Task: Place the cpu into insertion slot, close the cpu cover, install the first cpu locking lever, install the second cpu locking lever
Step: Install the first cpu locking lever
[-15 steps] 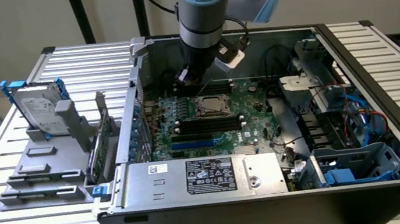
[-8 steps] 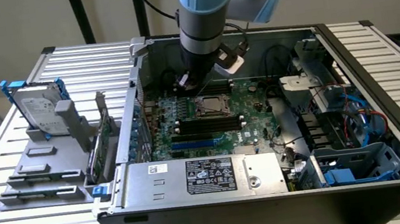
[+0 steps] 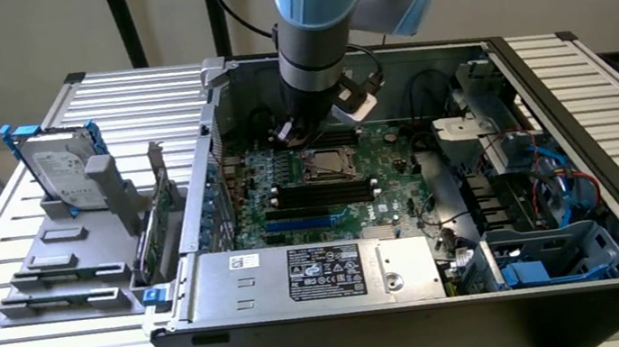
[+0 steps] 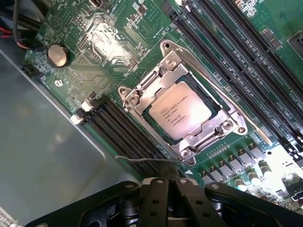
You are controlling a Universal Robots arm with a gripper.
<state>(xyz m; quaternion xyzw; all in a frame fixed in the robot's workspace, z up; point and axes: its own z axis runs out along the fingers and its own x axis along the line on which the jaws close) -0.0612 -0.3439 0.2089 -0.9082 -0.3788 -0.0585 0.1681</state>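
At the socket [image 3: 326, 164], mid-board inside the open computer case [image 3: 429, 331], the cpu [image 4: 180, 109] is seated silvery face up. The cpu cover [image 4: 150, 85] lies flat on the socket, framing the chip in its window.

Step in hand, as judged: the locking levers. The first two steps appear done. One lever [image 4: 251, 124] runs along a side of the socket; whether it is fully down, or hooked, cannot be told. A thin rod [image 4: 142, 160], taken for the other lever, stands off the socket's near corner, unlatched by the look of it.

The gripper [image 4: 169, 182] hangs just beside the socket, fingers pressed together and holding nothing, tips just beside that rod. Contact cannot be confirmed.

Requirement, as judged: the lever step calls for closed tips bearing squarely on the rod's end, since so thin a wire could slip aside.

Containers:
- The case holds the motherboard [image 4: 94, 42] under the socket, and the power supply [image 3: 312, 273] near it.
- A drive cage [image 3: 552, 253] sits further from the socket.
- A grey rack [image 3: 61, 263] stands outside the case, well apart from the socket. It holds a hard drive [image 3: 57, 168] upright.
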